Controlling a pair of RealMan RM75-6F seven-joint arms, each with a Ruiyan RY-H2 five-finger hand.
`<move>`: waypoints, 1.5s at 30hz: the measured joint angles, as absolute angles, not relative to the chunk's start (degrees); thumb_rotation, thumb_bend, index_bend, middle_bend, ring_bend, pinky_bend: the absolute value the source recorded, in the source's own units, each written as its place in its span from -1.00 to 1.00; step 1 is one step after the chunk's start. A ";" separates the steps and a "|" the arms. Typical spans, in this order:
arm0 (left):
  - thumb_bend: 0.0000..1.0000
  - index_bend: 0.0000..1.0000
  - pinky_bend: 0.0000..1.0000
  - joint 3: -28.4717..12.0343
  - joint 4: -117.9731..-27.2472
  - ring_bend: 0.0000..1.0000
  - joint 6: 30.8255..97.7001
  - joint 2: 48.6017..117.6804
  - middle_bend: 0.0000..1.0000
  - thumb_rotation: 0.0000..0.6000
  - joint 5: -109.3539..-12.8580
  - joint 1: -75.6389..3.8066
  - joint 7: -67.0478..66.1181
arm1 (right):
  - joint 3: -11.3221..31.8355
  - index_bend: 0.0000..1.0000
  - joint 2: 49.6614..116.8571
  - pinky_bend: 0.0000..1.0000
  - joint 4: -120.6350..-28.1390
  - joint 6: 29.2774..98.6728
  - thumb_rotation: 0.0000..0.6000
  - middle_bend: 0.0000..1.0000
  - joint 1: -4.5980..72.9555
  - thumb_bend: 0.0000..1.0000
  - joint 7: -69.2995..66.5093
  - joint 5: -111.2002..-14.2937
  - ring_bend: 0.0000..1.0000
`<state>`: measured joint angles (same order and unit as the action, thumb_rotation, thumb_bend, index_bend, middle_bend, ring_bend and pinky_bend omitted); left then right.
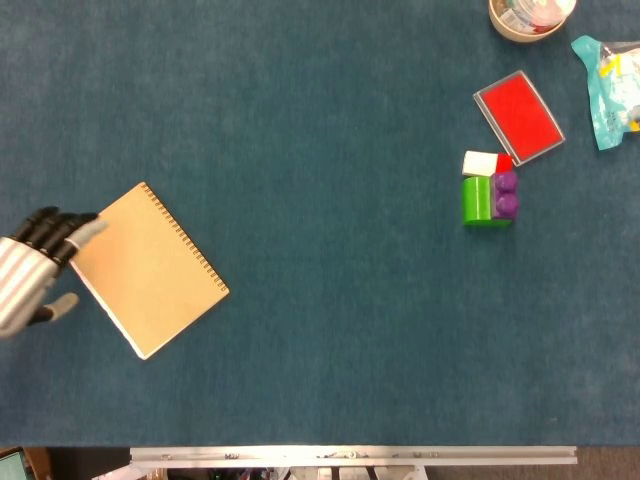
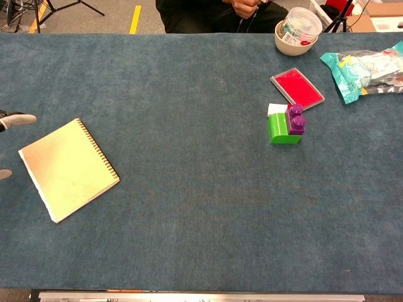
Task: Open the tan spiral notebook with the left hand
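The tan spiral notebook lies closed and flat on the blue table cover, at the left, turned at an angle with its wire spine along the upper right edge; it also appears in the chest view. My left hand comes in from the left edge with its fingers spread, the fingertips over the notebook's left corner. In the chest view only fingertips show at the left edge. It holds nothing. My right hand is in neither view.
At the right stand a green and purple block stack, a white block, a red flat case, a round tub and a teal packet. A person sits behind the table.
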<state>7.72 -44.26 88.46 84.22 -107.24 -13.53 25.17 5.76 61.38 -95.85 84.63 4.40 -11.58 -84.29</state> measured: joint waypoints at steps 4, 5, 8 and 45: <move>-0.71 -0.80 -0.70 8.72 -41.76 -0.68 88.77 86.37 -0.72 1.00 -108.00 -14.31 25.65 | 5.77 -0.24 61.41 -0.27 -96.23 84.72 1.00 -0.26 4.44 0.06 -11.00 -84.41 -0.45; -0.71 -0.80 -0.70 8.93 -41.09 -0.68 88.82 86.80 -0.72 1.00 -108.13 -14.42 25.71 | 5.77 -0.24 61.42 -0.27 -96.33 84.78 1.00 -0.26 4.42 0.06 -10.86 -84.41 -0.45; -0.71 -0.80 -0.70 9.55 -38.55 -0.68 89.08 88.26 -0.72 1.00 -108.44 -14.68 25.96 | 5.73 -0.24 61.44 -0.27 -96.56 84.84 1.00 -0.26 4.33 0.07 -10.44 -84.28 -0.45; -0.71 -0.80 -0.71 12.91 -22.04 -0.68 87.02 98.28 -0.72 1.00 -104.75 -14.56 34.86 | 5.75 -0.24 61.02 -0.26 -99.58 85.61 1.00 -0.26 4.08 0.06 -6.21 -84.22 -0.45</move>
